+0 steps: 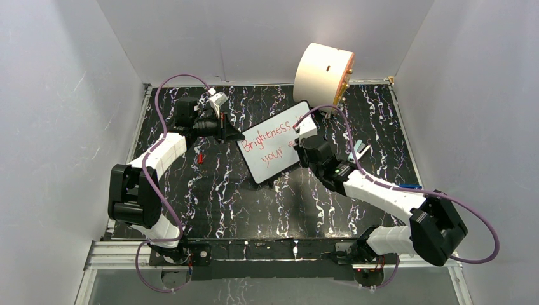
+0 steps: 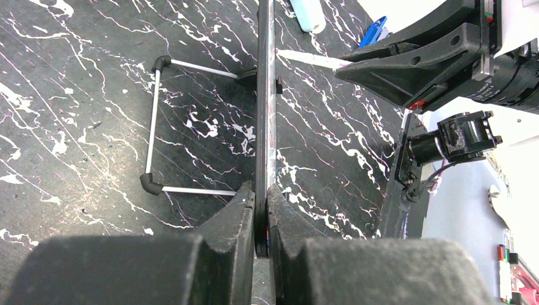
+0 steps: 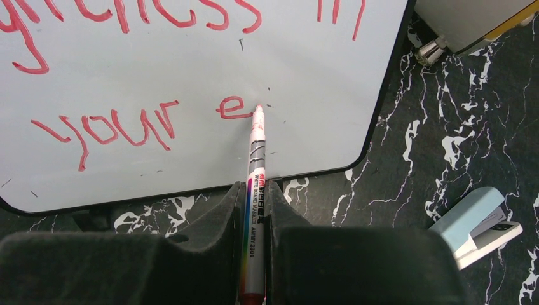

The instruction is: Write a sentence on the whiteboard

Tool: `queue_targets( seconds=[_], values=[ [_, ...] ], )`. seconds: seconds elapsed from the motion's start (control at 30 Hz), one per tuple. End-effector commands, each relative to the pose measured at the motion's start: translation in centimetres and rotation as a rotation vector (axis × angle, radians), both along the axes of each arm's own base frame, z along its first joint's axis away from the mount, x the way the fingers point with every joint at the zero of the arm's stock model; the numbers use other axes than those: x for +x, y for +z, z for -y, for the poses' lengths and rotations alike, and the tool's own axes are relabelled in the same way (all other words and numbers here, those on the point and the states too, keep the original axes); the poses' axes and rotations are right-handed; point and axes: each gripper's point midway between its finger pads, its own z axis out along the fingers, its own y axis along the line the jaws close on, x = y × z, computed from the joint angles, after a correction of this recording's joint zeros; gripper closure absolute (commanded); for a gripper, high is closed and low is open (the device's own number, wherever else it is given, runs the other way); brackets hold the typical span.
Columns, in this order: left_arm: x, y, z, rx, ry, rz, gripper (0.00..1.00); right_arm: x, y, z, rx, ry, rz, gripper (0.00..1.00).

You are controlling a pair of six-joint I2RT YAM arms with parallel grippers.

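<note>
The whiteboard (image 1: 264, 168) stands in the middle of the marbled surface (image 1: 210, 190), propped on a wire stand (image 2: 152, 121); the left end effector (image 2: 261, 200) is pinched on its left edge; the right end effector (image 3: 256, 194) is clamped on a marker (image 3: 256, 152), whose tip touches the board just right of the "e"; the red sentence (image 1: 272, 133) reads "Brightness in", then "your e".

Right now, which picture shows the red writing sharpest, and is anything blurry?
Right wrist view: the sentence on the whiteboard is crisp, no glare, while the right pincer looms dark and blurred. Left wrist view: whiteboard edge-on, nothing legible. Top view: letters small, soft.
</note>
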Motion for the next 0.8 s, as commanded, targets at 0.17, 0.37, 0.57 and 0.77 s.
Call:
queue_targets(
  seconds=[0.17, 0.37, 0.57, 0.77],
  values=[
    [-1.2, -4.0, 0.1, 0.091, 0.004, -0.1, 1.0, 1.5, 3.6, -1.1, 0.083, 0.01, 0.096, 1.0],
    [-1.2, -4.0, 0.1, 0.091, 0.003, -0.103, 1.0, 1.8, 3.2, -1.6, 0.087, 0.028, 0.084, 1.0],
    [-1.2, -4.0, 0.1, 0.09, 0.003, -0.101, 1.0, 2.0, 2.4, -1.5, 0.077, 0.023, 0.07, 1.0],
    [-1.2, -4.0, 0.1, 0.09, 0.002, -0.102, 1.0, 1.5, 1.1, -0.6, 0.057, 0.007, 0.035, 1.0]
  ],
)
